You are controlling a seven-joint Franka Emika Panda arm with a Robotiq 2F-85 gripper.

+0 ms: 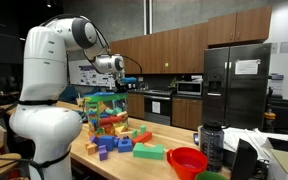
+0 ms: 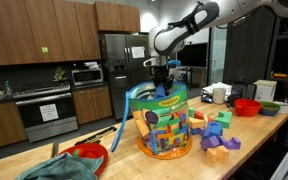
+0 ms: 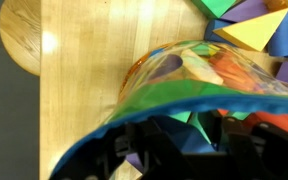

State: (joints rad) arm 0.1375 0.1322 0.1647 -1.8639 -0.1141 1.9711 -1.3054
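A clear tub point(image 2: 164, 130) of blocks is set on the surface point(image 2: 272, 132), the claw point(image 2: 161, 75) at its 12 o'clock, its open top in view. The tub is judged light, flexible and slippery; the blue rim point(image 3: 79, 155) is best gripped.

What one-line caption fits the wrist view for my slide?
Black gripper above a clear plastic tub of colourful toy blocks on a light wooden countertop.
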